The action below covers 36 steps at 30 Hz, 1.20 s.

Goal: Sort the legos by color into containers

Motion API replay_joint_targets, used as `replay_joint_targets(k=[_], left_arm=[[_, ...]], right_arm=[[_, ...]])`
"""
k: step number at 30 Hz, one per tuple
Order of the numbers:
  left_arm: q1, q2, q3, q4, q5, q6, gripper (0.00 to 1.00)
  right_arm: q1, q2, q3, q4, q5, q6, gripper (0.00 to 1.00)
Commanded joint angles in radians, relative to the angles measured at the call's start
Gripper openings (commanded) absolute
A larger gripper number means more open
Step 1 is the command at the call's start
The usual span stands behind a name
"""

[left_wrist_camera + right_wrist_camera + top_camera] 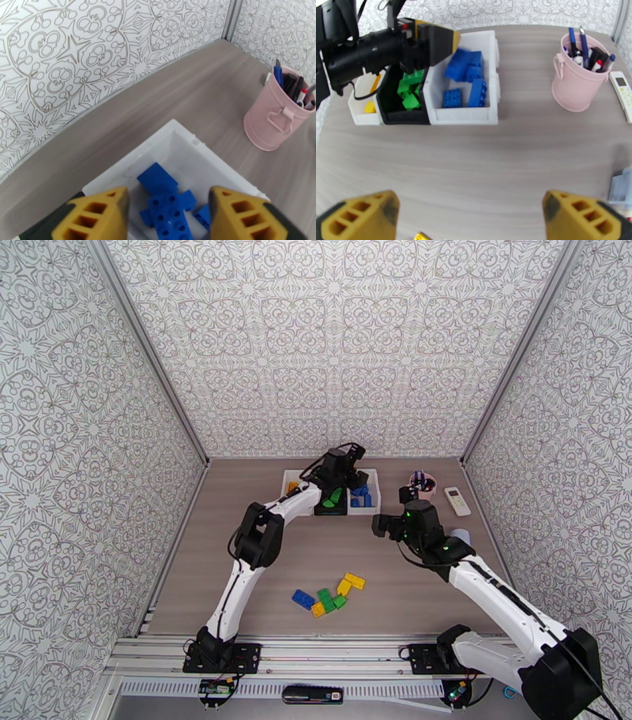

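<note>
Three bins stand touching in a row at the far side of the worktop (pixel 395 595): a left white bin (pixel 365 117), a black bin (pixel 405 117) and a right white bin (pixel 462 114). The top view gives six loose bricks (pixel 328 595) in a tight cluster near the arm bases: one blue, two green and three yellow, as far as I can count. The right wrist view looks into the bins, which the top view half hides under the left arm. It shows yellow bricks (pixel 369 106) in the left white bin, green bricks (pixel 409 96) in the black bin, and at least four blue bricks (pixel 466 81) in the right white bin. One pink cup (pixel 574 85) with pens and one remote (pixel 622 92) sit to the right of the bins. The left end effector (pixel 170 217) hangs over the right white bin, fingers spread wide with nothing gripped, and the left wrist view shows the blue bricks lying below the gap between them. The right end effector (pixel 474 221) is also spread wide and empty, above bare worktop on the near side of the bins. The bins lie ahead of it, and a sliver of yellow brick shows at the bottom edge of its view.
</note>
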Motion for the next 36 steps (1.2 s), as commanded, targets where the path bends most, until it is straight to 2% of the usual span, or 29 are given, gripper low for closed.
replay_joint_targets(k=[1, 11, 16, 20, 27, 36], left_arm=[[0.007, -0.099, -0.077, 0.009, 0.015, 0.014, 0.64], [0.027, -0.393, -0.442, 0.124, 0.006, 0.008, 0.87], [0.052, -0.525, -0.612, 0.161, -0.005, -0.001, 0.94], [0.077, -0.606, -0.705, 0.164, -0.007, 0.0, 0.96], [0.117, -0.713, -0.839, 0.145, 0.001, 0.0, 0.97], [0.131, -0.771, -0.911, 0.13, -0.019, 0.0, 0.97]], right_arm=[[-0.008, -0.01, -0.012, -0.03, 0.0, -0.019, 1.0], [0.017, 0.046, 0.03, -0.143, -0.219, -0.205, 0.99], [0.094, 0.107, 0.083, -0.25, -0.222, -0.326, 0.98], [0.185, 0.172, 0.123, -0.331, -0.168, -0.446, 0.98], [0.308, 0.303, 0.176, -0.442, -0.17, -0.639, 0.99], [0.348, 0.514, 0.219, -0.45, -0.186, -0.727, 1.0]])
